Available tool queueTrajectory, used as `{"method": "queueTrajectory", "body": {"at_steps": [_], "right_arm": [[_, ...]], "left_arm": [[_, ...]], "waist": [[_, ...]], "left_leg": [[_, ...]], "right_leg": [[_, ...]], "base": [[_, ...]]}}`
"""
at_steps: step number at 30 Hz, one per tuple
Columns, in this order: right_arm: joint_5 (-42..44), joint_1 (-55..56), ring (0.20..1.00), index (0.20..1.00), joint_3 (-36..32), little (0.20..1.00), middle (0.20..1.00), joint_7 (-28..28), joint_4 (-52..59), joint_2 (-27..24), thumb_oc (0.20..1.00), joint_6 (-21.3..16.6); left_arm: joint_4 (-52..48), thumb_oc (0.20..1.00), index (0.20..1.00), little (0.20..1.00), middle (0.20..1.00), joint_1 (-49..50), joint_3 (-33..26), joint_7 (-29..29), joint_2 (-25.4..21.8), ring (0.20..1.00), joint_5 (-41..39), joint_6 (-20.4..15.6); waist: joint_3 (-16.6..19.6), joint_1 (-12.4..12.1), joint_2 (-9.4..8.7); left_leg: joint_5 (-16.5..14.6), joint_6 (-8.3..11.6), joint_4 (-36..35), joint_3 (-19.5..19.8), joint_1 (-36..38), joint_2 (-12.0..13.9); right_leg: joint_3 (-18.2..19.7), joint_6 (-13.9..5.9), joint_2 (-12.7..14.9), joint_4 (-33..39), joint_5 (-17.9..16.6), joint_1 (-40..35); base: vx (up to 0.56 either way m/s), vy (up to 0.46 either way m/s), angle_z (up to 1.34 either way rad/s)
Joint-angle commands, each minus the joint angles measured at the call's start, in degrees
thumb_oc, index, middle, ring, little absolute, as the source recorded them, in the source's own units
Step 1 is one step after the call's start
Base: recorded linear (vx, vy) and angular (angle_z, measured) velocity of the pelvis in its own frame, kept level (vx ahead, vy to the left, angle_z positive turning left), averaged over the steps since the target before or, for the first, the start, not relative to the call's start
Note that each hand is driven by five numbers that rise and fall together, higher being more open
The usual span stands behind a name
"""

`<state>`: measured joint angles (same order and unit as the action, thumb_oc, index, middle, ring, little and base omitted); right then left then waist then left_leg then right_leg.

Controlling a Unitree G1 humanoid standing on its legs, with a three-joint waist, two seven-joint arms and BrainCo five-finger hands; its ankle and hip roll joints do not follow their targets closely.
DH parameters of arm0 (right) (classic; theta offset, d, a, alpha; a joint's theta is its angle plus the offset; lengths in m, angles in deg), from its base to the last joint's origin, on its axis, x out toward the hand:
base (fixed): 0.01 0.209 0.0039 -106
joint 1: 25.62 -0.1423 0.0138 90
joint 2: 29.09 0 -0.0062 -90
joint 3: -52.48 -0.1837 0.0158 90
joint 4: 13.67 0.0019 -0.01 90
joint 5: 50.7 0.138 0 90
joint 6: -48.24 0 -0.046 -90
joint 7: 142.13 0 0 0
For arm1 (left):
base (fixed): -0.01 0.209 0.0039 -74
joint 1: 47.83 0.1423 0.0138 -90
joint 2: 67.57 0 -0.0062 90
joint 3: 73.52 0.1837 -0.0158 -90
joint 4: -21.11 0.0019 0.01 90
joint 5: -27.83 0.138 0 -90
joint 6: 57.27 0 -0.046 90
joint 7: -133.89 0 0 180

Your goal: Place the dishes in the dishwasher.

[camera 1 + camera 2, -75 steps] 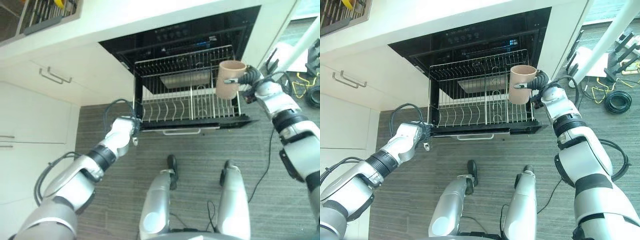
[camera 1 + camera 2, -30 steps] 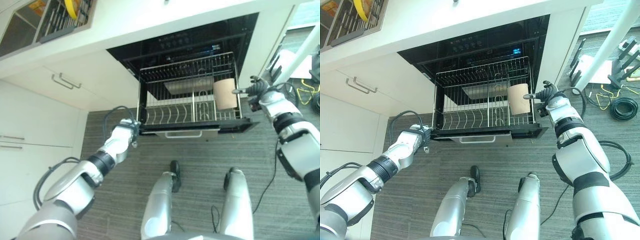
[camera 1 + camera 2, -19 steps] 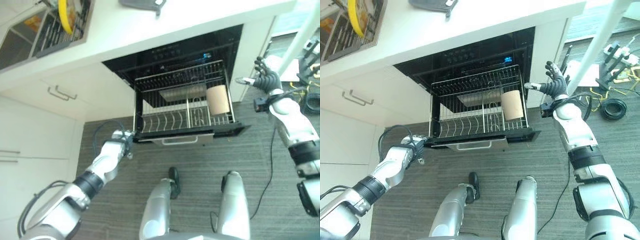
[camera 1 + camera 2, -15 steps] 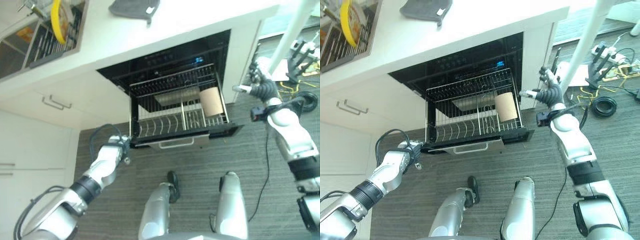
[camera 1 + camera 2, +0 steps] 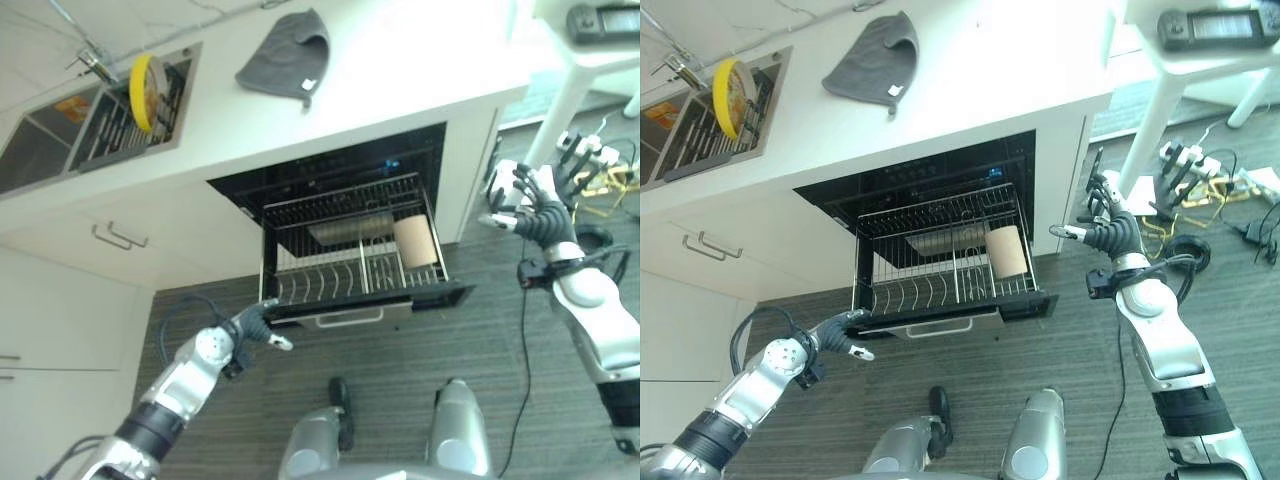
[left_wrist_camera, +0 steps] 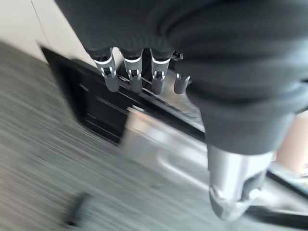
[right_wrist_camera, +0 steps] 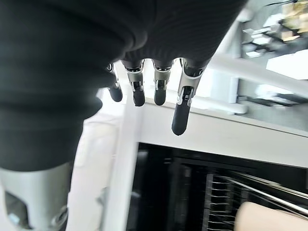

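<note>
Mug (image 5: 1006, 251) stands upright (long axis vertical) in the dishwasher rack (image 5: 940, 262).

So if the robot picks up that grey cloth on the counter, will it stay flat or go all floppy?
Probably floppy. The grey cloth already lies rumpled, with soft folds, on the white counter, so it would likely droop from a hand. It looks thin, so it is probably light. If pushed, it may bunch up rather than slide as one piece.

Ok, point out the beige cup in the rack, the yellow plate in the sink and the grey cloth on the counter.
beige cup (image 5: 414, 241), left eye view, on its side wall.
yellow plate (image 5: 141, 80), left eye view, on its rim.
grey cloth (image 5: 872, 58), right eye view, on its middle.
</note>
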<state>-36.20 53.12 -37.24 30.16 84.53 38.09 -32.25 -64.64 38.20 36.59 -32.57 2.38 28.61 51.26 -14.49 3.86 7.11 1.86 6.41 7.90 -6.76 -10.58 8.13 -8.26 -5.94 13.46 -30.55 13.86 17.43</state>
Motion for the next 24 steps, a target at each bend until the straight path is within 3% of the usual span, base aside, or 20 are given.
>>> {"method": "queueTrajectory", "body": {"at_steps": [1,3,5,9,15,16,21,24], "right_arm": [[0.9,-2.2,1.000,1.000,-3.2,1.000,1.000,-1.0,4.6,-1.3,1.000,-6.2],[1.2,-1.4,1.000,1.000,-3.4,1.000,1.000,-1.3,4.7,-0.8,1.000,-6.4],[1.7,0.9,1.000,1.000,-4.5,1.000,1.000,-2.1,4.6,1.2,1.000,-8.0],[1.1,4.2,1.000,1.000,-6.8,1.000,1.000,-3.2,5.0,6.2,1.000,-10.3],[1.4,8.3,1.000,1.000,-11.2,1.000,1.000,-1.4,9.0,8.2,1.000,-10.8],[1.0,9.3,1.000,1.000,-12.0,1.000,1.000,-0.8,10.2,9.0,1.000,-10.2],[1.1,11.2,1.000,1.000,-13.1,1.000,1.000,-0.1,12.0,10.4,1.000,-11.3],[0.1,12.8,1.000,1.000,-13.3,1.000,1.000,-1.4,12.9,11.5,1.000,-12.4]], "left_arm": [[-4.6,1.000,1.000,1.000,1.000,0.7,-1.6,-7.0,-1.0,1.000,-9.2,-7.4],[-5.7,1.000,1.000,1.000,1.000,1.0,-3.2,-8.6,-1.0,1.000,-10.5,-8.8],[-8.0,1.000,1.000,1.000,1.000,2.4,-8.7,-11.5,-0.8,1.000,-14.8,-12.9],[-12.4,1.000,1.000,1.000,1.000,5.3,-19.0,-14.8,4.1,1.000,-19.8,-20.3],[-17.3,1.000,1.000,1.000,1.000,8.1,-25.8,-19.2,7.2,1.000,-23.7,-29.4],[-19.7,1.000,1.000,1.000,1.000,8.6,-28.1,-19.4,8.4,1.000,-25.7,-33.3],[-22.6,1.000,1.000,1.000,1.000,8.6,-31.3,-16.5,9.5,1.000,-28.7,-37.3],[-23.2,1.000,1.000,1.000,1.000,8.2,-32.2,-14.8,9.1,1.000,-28.5,-37.4]], "waist": [[-0.7,-1.3,-1.84],[-0.2,-1.7,-2.15],[1.2,-3.3,-3.06],[3.9,-6.2,-5.38],[5.1,-7.0,-7.16],[5.1,-7.6,-7.98],[4.7,-8.1,-9.57],[4.8,-8.0,-10.45]], "left_leg": [[-7.4,-0.52,3.5,-1.3,3.1,2.8],[-7.2,-0.43,2.6,-1.2,4.0,2.9],[-6.3,-0.25,0.6,-0.4,6.0,3.2],[-3.8,0.03,-6.2,0.9,10.8,3.1],[-4.4,0.21,-6.7,0.7,12.5,2.8],[-4.9,0.11,-6.3,0.7,12.7,2.4],[-6.5,-1.19,-5.3,0.9,12.7,0.3],[-7.1,-2.47,-6.3,1.8,13.5,-1.8]], "right_leg": [[-1.1,-0.50,-0.1,12.8,-3.9,-6.5],[-1.5,-0.62,-0.4,13.9,-4.1,-7.7],[-2.9,-0.94,-0.9,16.1,-4.7,-10.8],[-4.9,-1.89,-1.4,23.1,-7.5,-17.7],[-5.7,-2.78,-0.8,27.2,-9.1,-21.6],[-6.2,-3.69,0.1,28.7,-10.3,-22.7],[-7.0,-5.49,2.7,28.7,-11.8,-23.6],[-6.9,-6.25,4.8,29.5,-15.4,-23.4]], "base": [[0.02,-0.183,0.04],[0.02,-0.159,0.16],[-0.01,-0.209,0.23],[-0.03,-0.202,0.25],[0.01,-0.032,0.12],[0.01,0.070,0.04],[0.01,0.166,0.07],[0.07,0.230,0.05]]}}
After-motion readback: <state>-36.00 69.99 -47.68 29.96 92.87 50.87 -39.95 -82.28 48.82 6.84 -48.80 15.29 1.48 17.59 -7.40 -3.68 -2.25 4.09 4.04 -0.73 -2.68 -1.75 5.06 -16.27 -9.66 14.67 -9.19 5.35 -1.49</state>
